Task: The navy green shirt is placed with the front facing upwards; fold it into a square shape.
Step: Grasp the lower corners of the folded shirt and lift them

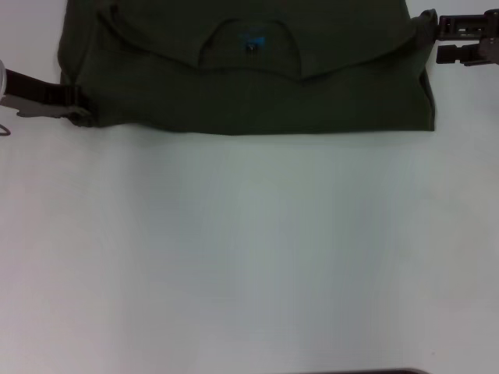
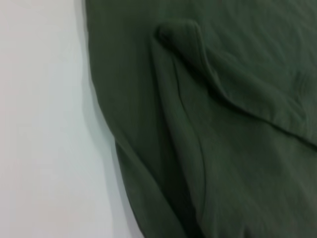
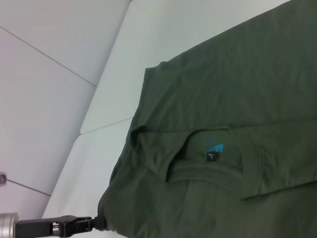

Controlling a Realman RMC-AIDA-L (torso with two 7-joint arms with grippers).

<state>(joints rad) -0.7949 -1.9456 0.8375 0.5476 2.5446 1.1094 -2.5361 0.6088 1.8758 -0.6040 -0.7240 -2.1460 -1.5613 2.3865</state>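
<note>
One dark green shirt [image 1: 249,86] lies at the far side of the white table [image 1: 249,257], its collar [image 1: 251,43] and blue neck label [image 1: 252,39] showing, with the near part apparently doubled over into a straight near edge. Two grippers flank it, likely to work both sides evenly. The left gripper [image 1: 78,109] touches the near-left corner; whether it pinches cloth I cannot tell. The right gripper [image 1: 456,39] sits just off the far-right edge, fingers parted, grasping nothing.
</note>
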